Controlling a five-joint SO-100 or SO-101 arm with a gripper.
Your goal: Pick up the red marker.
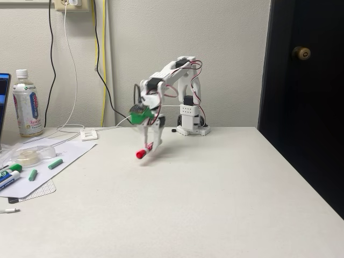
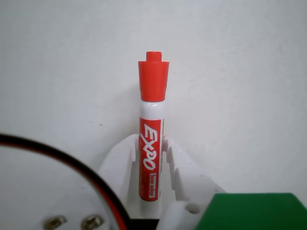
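I read this as the lift stage: the gripper [image 2: 152,179] is pinching the red marker [image 2: 152,143], with the red-labelled barrel squeezed between the two white fingers [image 2: 120,165] and the red cap sticking out past their tips. In the fixed view the red marker [image 1: 145,150] hangs from the gripper [image 1: 152,144] with its cap end lowest, tilted down toward the left of the picture. I judge it just clear of the bench [image 1: 215,204], with a faint shadow under it, though the gap is small and I can't be sure the cap isn't grazing the surface. The arm [image 1: 172,80] reaches forward from its base at the back of the bench, elbow raised high and wrist bent steeply downward. Next I would raise it straight up, keeping the squeeze firm so the smooth barrel doesn't slide out, until the clearance is plain. The other markers [image 1: 9,174] lie well apart at the left edge.
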